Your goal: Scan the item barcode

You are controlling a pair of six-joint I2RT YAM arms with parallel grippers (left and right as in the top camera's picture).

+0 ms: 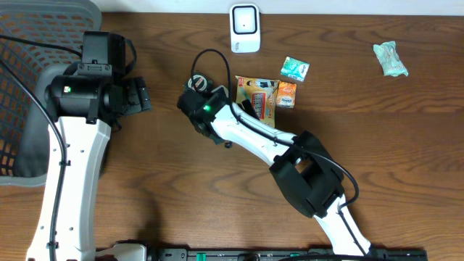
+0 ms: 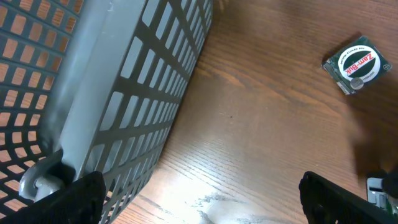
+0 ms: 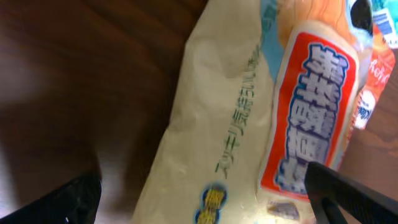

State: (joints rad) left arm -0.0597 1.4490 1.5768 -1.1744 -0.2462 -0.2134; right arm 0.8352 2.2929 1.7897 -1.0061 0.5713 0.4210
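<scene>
The right arm reaches up-bench, its right claw (image 3: 202, 193) spread apart over the snack packet (image 1: 255, 96), clamping nothing. The left claw (image 2: 199, 199), fingers apart and empty, hovers beside the grey basket (image 2: 118, 93). The left wrist and overhead views show a small green box. The scanner (image 1: 245, 27) stands at the far edge.

Dark wood-grain table (image 1: 406, 145) with slight sheen, grey plastic lattice basket (image 2: 124, 93), glossy crinkled plastic snack packet (image 3: 249, 124), matt black gripper fingers (image 3: 348, 190).
</scene>
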